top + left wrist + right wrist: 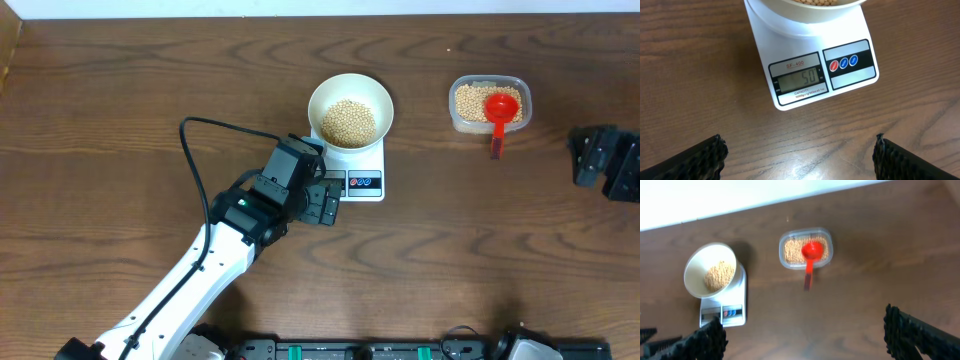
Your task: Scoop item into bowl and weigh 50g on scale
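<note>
The white bowl [350, 108] stands on the white scale [365, 184] and holds a pile of tan beans [349, 121]. In the left wrist view the scale's display [799, 78] reads 50, with the bowl's bottom [805, 12] above it. My left gripper [322, 201] is open and empty, just in front of the scale's front edge; its fingertips [799, 150] frame bare table. My right gripper [590, 160] is open and empty at the far right; its view shows the bowl [710, 270] and scale [725, 312] from afar.
A clear plastic tub [489, 103] of beans stands right of the scale, with a red scoop [500, 112] resting in it, handle over the near rim. It also shows in the right wrist view [805, 248]. The left arm's black cable [195, 160] loops over the table.
</note>
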